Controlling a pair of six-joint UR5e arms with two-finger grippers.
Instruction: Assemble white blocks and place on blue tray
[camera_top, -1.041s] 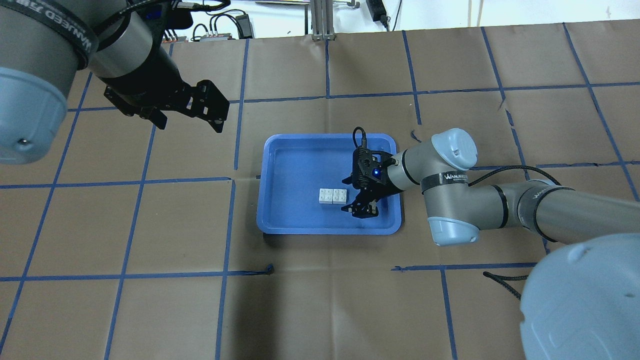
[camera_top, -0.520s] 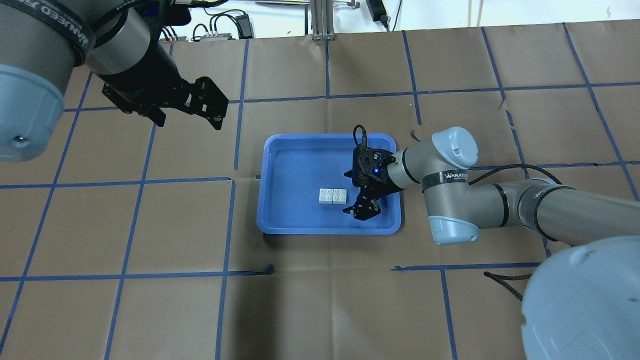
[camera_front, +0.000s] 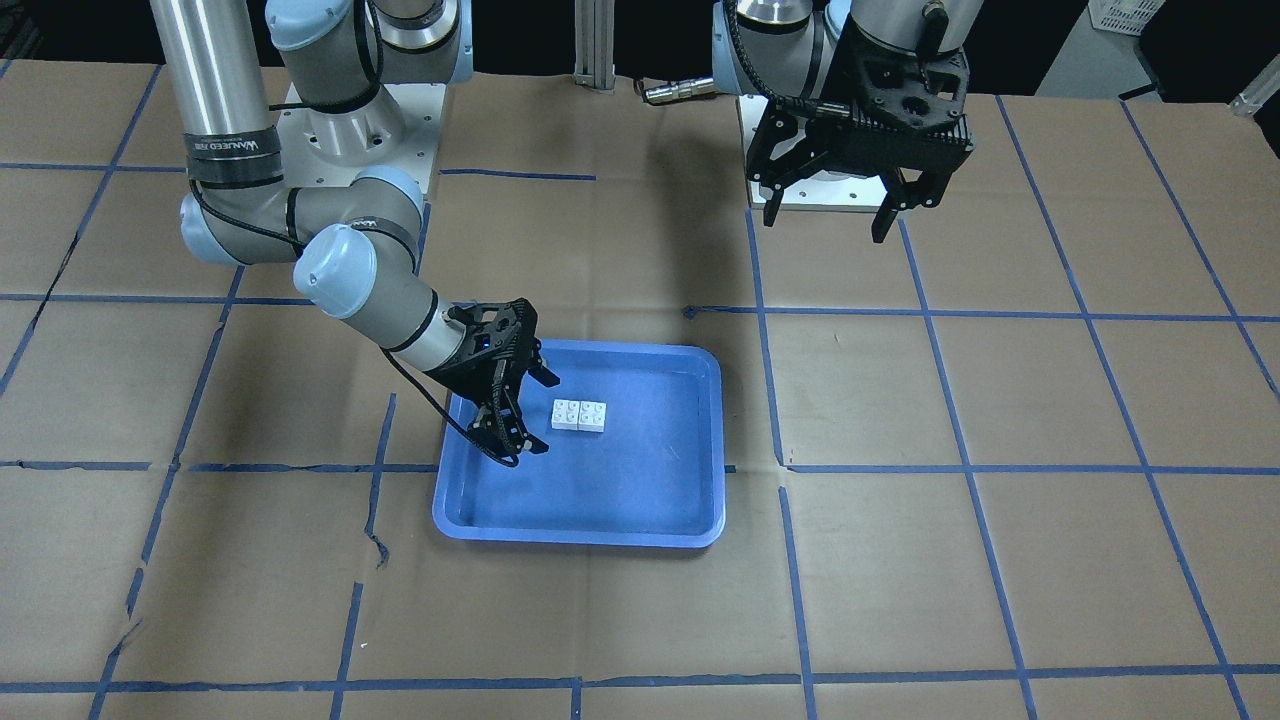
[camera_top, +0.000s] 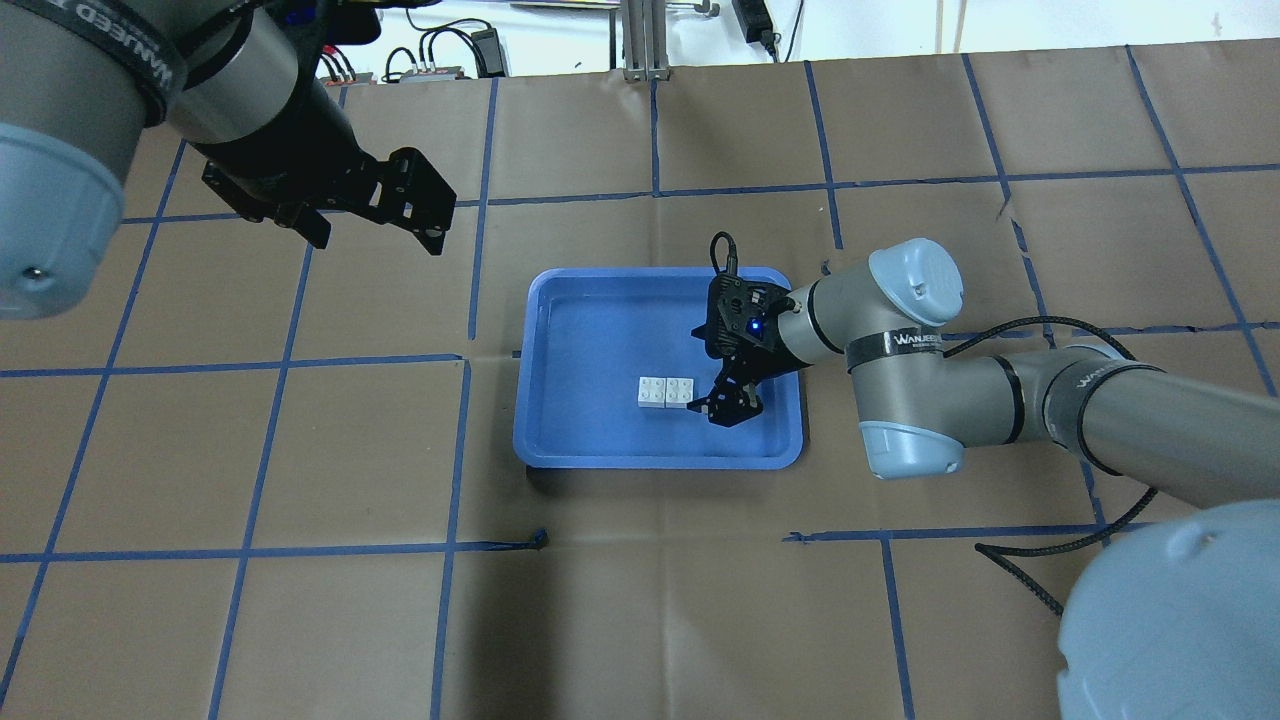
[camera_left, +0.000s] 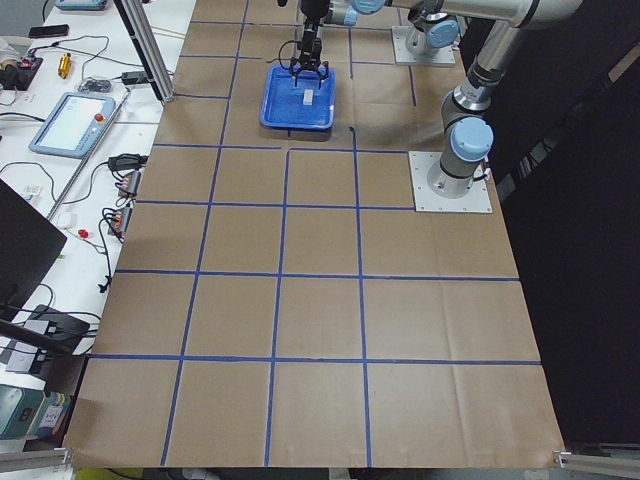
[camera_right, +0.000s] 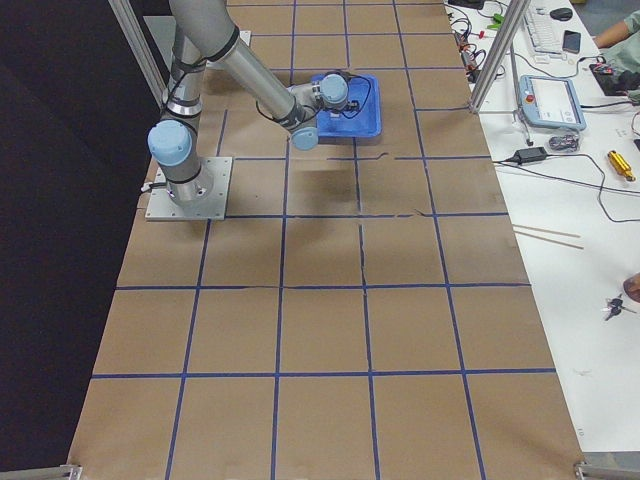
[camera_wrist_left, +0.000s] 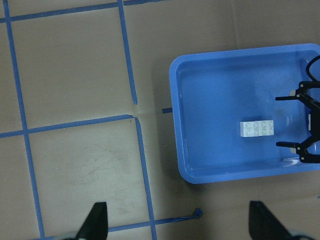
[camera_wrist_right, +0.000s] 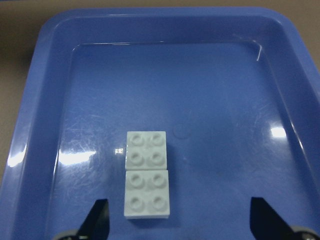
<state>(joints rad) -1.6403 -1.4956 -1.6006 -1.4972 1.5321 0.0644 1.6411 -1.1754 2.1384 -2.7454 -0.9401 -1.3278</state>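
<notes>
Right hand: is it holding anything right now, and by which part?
Nothing is held. The right hand is open, apart from the white blocks lying on the blue tray.

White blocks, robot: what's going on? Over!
Right gripper open beside two small white studded plastic blocks, not touching. Blocks side by side on large blue plastic tray. Left gripper open, away from tray. Nothing in the way.

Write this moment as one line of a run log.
blocks: side by side in tray | right gripper: open, beside blocks | left gripper: open, off tray

In the left side view the white blocks (camera_left: 307, 97) are too small to tell apart.
</notes>
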